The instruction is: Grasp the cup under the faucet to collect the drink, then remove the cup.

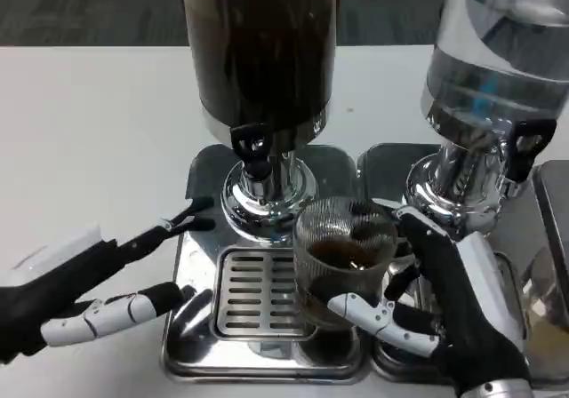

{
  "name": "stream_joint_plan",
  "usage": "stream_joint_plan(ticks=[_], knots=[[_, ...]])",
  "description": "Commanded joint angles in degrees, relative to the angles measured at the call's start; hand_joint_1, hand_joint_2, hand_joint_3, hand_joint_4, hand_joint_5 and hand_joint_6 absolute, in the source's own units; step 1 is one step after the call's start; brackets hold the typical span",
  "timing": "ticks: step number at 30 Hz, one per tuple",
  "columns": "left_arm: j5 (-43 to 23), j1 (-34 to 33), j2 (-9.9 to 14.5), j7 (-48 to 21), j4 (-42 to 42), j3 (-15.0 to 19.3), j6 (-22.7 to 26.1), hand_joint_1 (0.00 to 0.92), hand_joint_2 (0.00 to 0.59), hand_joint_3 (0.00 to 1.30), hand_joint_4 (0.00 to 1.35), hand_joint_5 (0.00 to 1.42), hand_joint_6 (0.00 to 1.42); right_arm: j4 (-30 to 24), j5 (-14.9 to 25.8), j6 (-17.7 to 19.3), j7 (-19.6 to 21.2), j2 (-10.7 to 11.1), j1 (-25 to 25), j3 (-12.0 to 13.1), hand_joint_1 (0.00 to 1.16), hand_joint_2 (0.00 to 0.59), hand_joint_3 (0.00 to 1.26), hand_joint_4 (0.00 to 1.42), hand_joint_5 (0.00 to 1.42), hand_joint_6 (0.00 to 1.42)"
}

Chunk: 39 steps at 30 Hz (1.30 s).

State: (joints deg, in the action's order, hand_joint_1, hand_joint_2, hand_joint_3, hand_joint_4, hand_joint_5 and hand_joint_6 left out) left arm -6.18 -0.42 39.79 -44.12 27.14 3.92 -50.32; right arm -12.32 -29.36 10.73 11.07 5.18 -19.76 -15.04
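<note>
The ribbed clear glass cup (pixel 342 256) stood on the right part of the slotted steel drip tray (pixel 267 345), a little to the right of and below the black tap (pixel 252 145) of the dark-filled beverage dispenser (pixel 260 51), with a shallow layer of brown drink in its bottom. The right hand (pixel 436 300) wrapped around the cup from the right side, its white-and-black fingers (pixel 373 314) curled across the lower front of the glass and its thumb up at the rim on the far right. The left hand (pixel 98 282) lay with fingers spread, holding nothing, one finger reaching toward the chrome base (pixel 267 198) of the dispenser, another resting near the tray's left edge. The main risk appeared to be the lift: a ribbed glass gripped low could have tipped outward over the fingers and spilled. Dragging it sideways could have caught its base on the tray slots, or knocked it against the chrome base of the neighbouring clear dispenser (pixel 484 87) just beside the hand. If the tap were dripping, drink would have missed the cup, which seemed to sit off to the side of the spout.
</note>
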Motion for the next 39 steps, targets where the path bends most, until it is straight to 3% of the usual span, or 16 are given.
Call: stream_joint_plan(ticks=[1,17,22,39], knots=[[-0.87,1.53,1.1,-1.05,-1.29,-0.35,-0.99,0.0,0.154,0.0,0.0,0.0,0.03,-3.48,1.16,0.93,-0.45,-0.01,-0.93,0.34,0.68,0.236,0.46,0.55,0.73,0.9],[-3.43,7.3,0.98,-0.22,-8.17,0.85,0.78,0.0,0.151,0.0,0.0,0.0,0.03,-10.55,2.19,1.14,-3.53,1.54,-7.85,0.42,0.68,0.236,0.46,0.56,0.74,0.92],[-3.47,7.69,0.96,-0.16,-9.02,1.4,1.54,0.0,0.151,0.0,0.0,0.0,0.02,-11.62,1.68,2.55,-3.03,1.9,-9.21,0.13,0.68,0.236,0.47,0.56,0.74,0.92],[-5.15,10.97,0.81,-1.51,-12.68,1.44,3.31,0.0,0.149,0.0,0.0,0.0,0.02,-15.96,2.8,1.99,-3.39,1.68,-13.39,0.46,0.68,0.242,0.48,0.58,0.76,0.94]])
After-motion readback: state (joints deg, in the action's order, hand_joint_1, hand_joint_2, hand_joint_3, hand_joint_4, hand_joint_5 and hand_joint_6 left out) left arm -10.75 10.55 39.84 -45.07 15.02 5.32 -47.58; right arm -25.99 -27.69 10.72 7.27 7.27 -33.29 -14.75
